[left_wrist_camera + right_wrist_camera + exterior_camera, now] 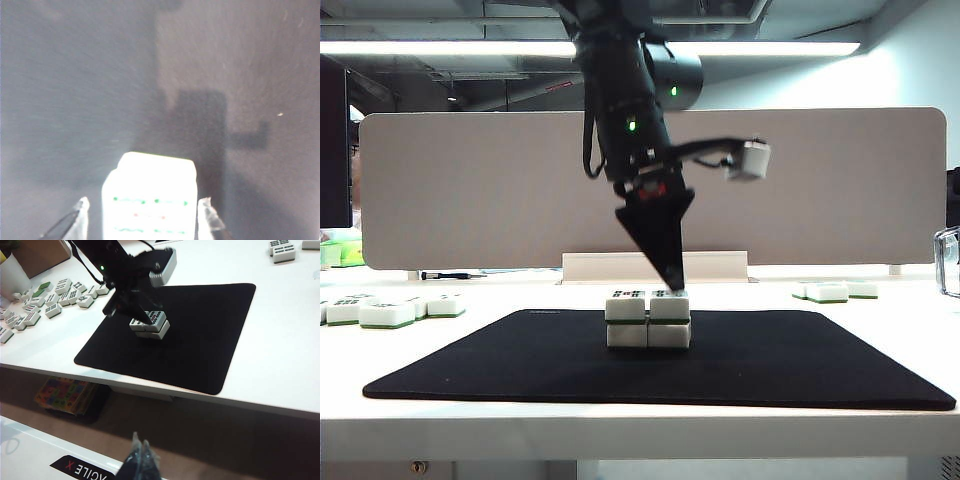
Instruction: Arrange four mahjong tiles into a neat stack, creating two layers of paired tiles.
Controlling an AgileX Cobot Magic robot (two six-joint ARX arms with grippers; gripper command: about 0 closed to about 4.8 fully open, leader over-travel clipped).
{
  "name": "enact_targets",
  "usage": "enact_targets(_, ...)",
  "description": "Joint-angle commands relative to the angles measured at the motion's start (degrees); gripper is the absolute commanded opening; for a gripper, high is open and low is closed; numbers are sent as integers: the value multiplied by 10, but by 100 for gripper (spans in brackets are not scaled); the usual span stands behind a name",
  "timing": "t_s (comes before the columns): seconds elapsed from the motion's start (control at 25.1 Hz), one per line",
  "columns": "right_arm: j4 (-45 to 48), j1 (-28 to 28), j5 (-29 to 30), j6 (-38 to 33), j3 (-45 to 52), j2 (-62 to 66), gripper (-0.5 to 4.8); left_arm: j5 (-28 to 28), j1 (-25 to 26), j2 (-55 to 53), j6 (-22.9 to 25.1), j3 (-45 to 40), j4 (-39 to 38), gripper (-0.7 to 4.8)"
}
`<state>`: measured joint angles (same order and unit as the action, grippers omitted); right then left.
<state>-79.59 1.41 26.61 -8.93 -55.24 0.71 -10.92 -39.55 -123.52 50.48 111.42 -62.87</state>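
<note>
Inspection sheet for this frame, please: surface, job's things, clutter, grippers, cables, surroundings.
Surface: black mat on a white table.
Job's things: stack, two tiles wide, two high, mid-mat.
Clutter: loose tiles off the mat on the left; a few more tiles on the right.
Grippers: left gripper open astride the stack's top tile; right gripper shut, raised, away from the table.
Cables: black cable on the left arm.
Surroundings: pale partition behind.

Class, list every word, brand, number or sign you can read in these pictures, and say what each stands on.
"GILE X", upside down, cut off: black label on the white surface near the right gripper.
Top tile between the left gripper's fingertips: green and red marks, blurred.
Scattered tiles: too small.
</note>
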Motion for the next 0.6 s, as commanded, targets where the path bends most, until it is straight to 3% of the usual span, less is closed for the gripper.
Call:
enact_targets(0.04,6,0,-1,2,-1,-6,-1,-2,-1,28,-34,31,-41,281)
enact_targets(0.12,5,0,-1,2,-1,-6,-1,40,1,43,-76,58,-97,245)
enact_targets(0.2,5,0,3,2,-2,-6,-1,87,1,61,-106,71,-144,130)
enact_targets(0.24,5,0,3,2,-2,-6,-1,87,1,77,-136,71,-164,107)
enact_targets(0.6,5,0,3,2,-2,-7,-1,87,29,186,-252,71,-167,107)
